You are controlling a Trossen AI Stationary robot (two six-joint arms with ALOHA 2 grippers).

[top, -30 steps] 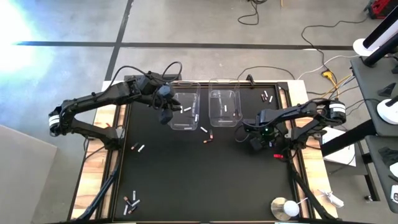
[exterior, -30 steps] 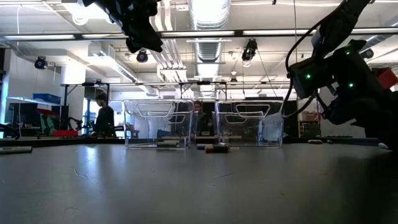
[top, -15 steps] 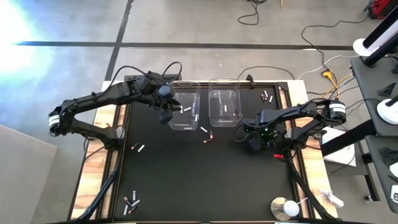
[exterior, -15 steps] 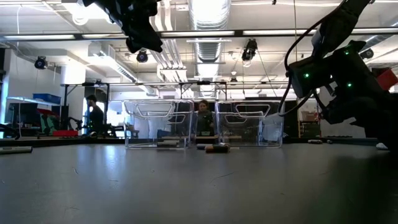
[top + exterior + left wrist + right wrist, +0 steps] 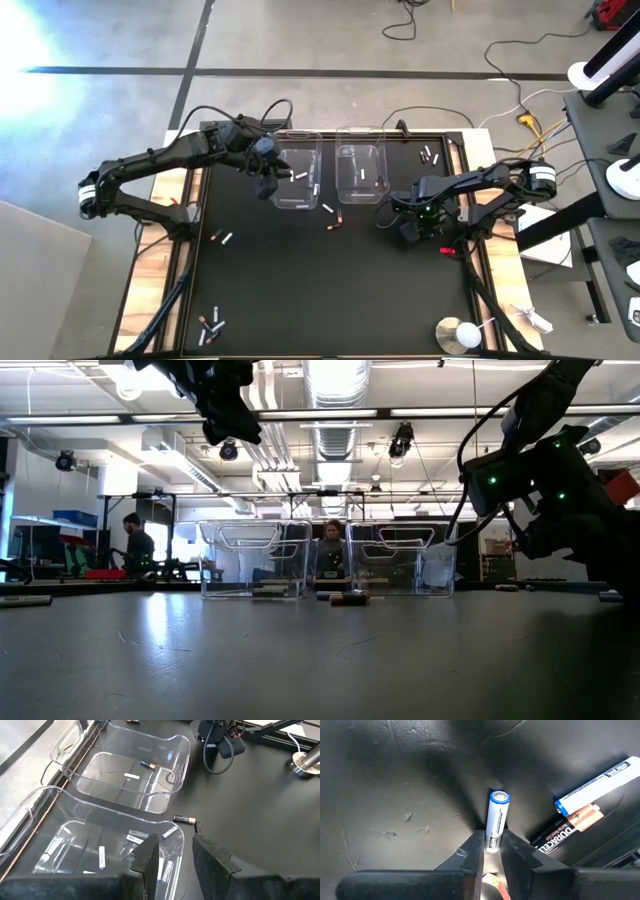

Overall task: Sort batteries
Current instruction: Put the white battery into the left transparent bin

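right gripper, low on the mat right of the right-hand bin, has pinched its fingers onto a silvery-white battery; a second ago they stood wider. this looks like the pick step, so next comes a lift and carry to a bin. left gripper hangs part-open and empty over the left-hand bin, unmoved.

left pincer: raised, part open | right pincer: low, fingers pinched together

I'm seeing two clear bins and two arms. Batteries are looking like roughly twenty, hard to count.
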